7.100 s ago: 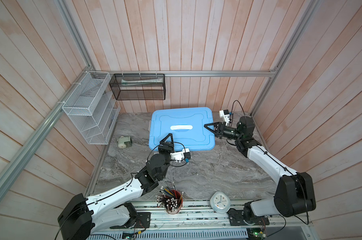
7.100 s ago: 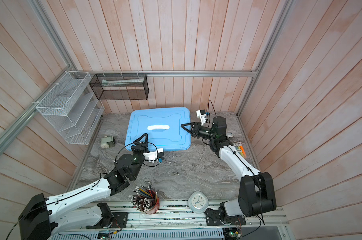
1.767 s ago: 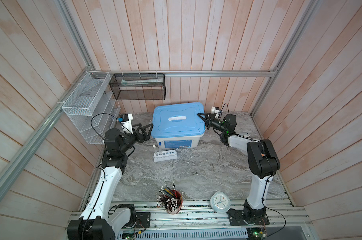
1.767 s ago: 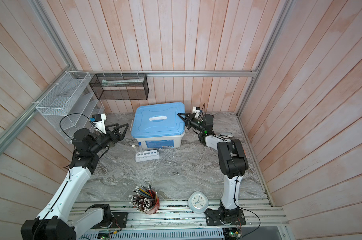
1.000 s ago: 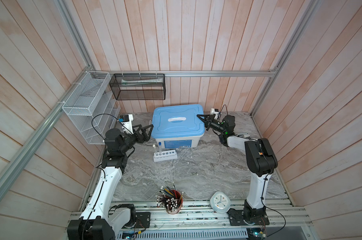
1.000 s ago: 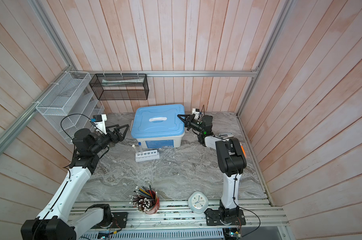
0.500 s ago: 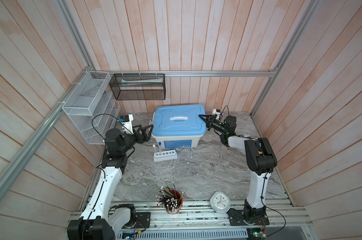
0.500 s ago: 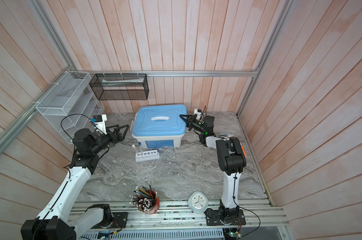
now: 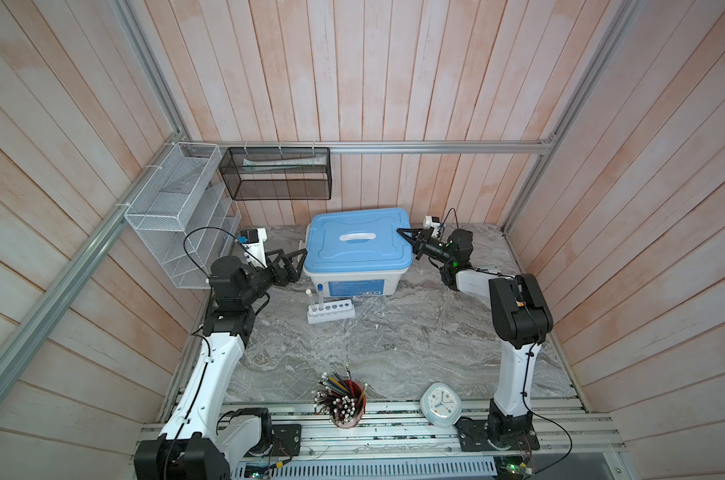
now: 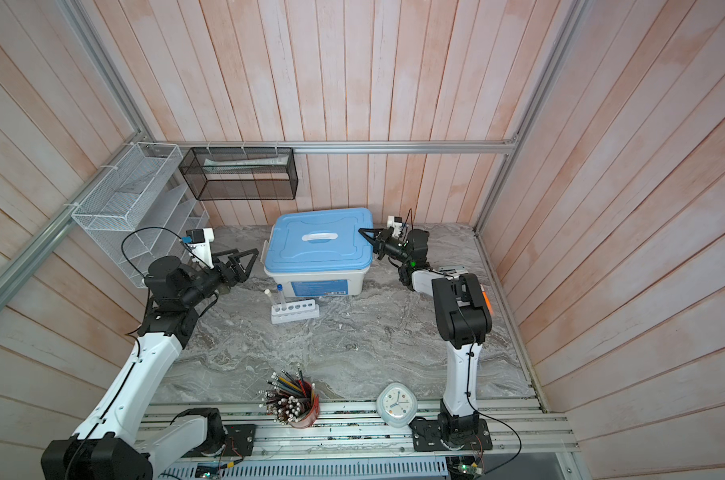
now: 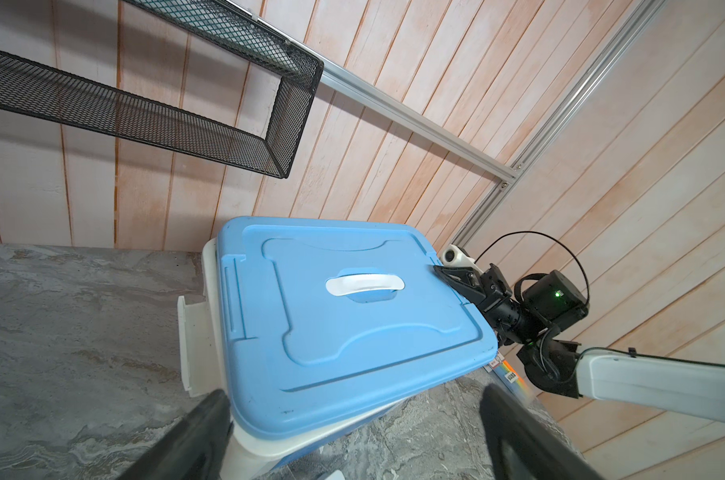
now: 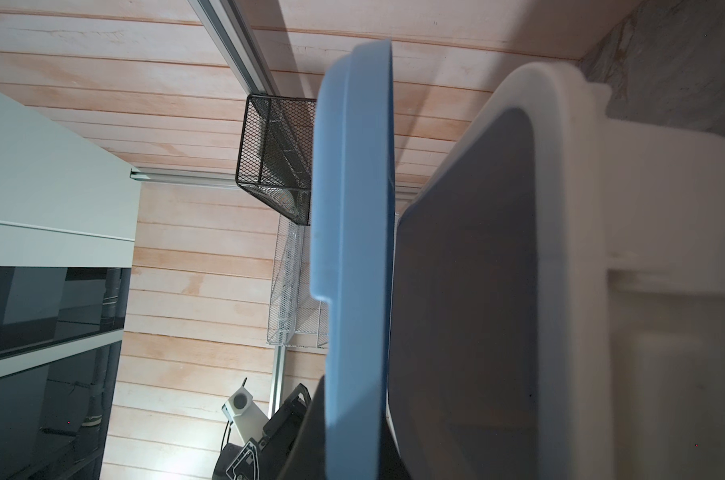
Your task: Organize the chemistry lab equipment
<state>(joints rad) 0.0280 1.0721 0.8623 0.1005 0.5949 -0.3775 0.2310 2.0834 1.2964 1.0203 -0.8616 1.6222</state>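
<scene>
Rack (image 9: 330,312) with tubes (image 9: 317,293) is standing before the box (image 9: 352,282). Right gripper (image 9: 408,241) is clamping the lid (image 9: 358,253) edge; left gripper (image 9: 300,262) is hanging spread apart beside the box. One-edge pinch is risking lid slip.

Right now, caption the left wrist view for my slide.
The blue lid over the white bin, one edge pinched by the right gripper; the left gripper open opposite.

box (image 9: 354,279) at the back middle of the table (image 9: 394,353), rack (image 9: 331,313) with two tubes (image 9: 320,296) before it, my left gripper (image 9: 300,261) left of it, my right gripper (image 9: 408,243) on the right edge of its lid (image 9: 358,249), pencil cup (image 9: 346,405) and clock (image 9: 440,409) in front
</scene>
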